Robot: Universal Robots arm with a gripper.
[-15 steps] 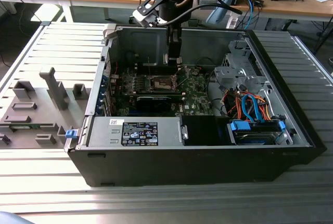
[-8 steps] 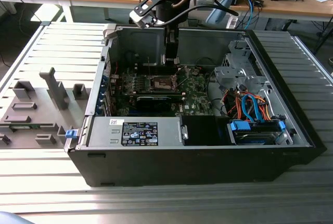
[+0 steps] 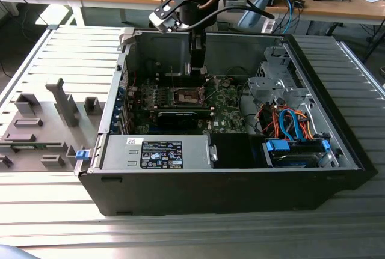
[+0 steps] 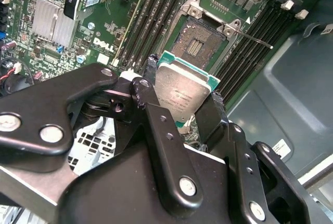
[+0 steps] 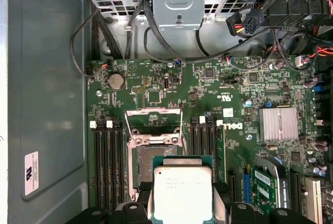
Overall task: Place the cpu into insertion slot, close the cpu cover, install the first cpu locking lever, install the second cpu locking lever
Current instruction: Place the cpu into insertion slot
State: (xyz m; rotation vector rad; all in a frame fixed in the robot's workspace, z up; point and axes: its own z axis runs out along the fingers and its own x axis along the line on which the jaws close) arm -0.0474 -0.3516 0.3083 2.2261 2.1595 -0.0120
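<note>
My gripper (image 4: 183,84) is shut on the cpu (image 4: 179,96), a silver-topped square chip with a green edge, pinched by two opposite sides between black fingers (image 4: 151,73). In both wrist views the cpu (image 5: 182,193) hangs above the green board, just short of the insertion slot (image 4: 200,39) and partly overlapping the slot (image 5: 151,164) in the first wrist view. The slot lies uncovered with its dark contact field showing. The cpu cover (image 5: 154,125) is swung open beyond the slot. A thin metal locking lever (image 4: 252,38) sticks out beside it. In the exterior view the gripper (image 3: 197,70) reaches down into the case.
Black memory slots (image 5: 106,167) flank the socket on both sides. A finned heatsink (image 5: 278,123) and a long black card (image 3: 177,116) sit nearby. Case walls (image 3: 162,45), a drive cage (image 3: 274,85) and cable bundles (image 3: 289,121) ring the board. Grey fixtures (image 3: 63,100) stand at the exterior view's left.
</note>
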